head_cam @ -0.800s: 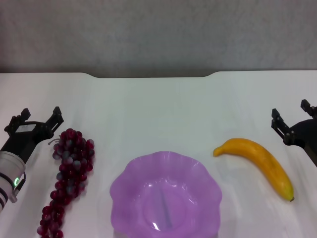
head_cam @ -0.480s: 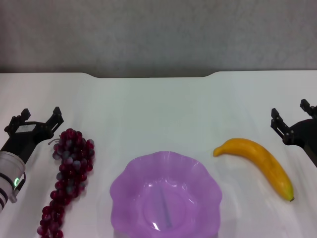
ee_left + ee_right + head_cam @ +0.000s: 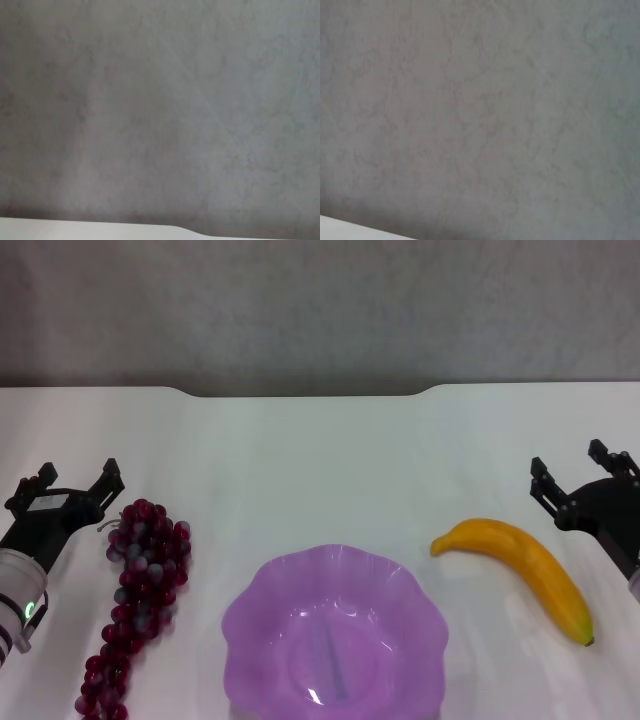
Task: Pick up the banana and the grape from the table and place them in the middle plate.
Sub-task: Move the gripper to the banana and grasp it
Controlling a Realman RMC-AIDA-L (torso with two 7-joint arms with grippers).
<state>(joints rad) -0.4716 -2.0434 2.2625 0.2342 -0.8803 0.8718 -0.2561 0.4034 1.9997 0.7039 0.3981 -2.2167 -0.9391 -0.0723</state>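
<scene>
My left hand [image 3: 69, 481] hovers well above the white worktop [image 3: 320, 450] at its left side, fingers spread apart with nothing between them. Lower down, toward the middle of the worktop, lies the grape [image 3: 137, 591]: the top of the bunch is well below my inner fingertip, and the bunch runs back from there along my forearm toward the near edge. That finger does not touch the top berries.

My right hand [image 3: 572, 472] hovers at the right side, fingers likewise apart and empty. The banana [image 3: 522, 567] lies near it, inward and toward me, its blunt end pointing to the centre and its dark tip toward the near right. Hand and banana are apart.

Between my two hands, nearer my body than either, sits the middle plate [image 3: 262, 592], purple and scalloped, with nothing in it. The grape lies on its left and the banana on its right, both outside the rim.

Both wrist views show only a grey wall [image 3: 160, 110] above a sliver of worktop edge.
</scene>
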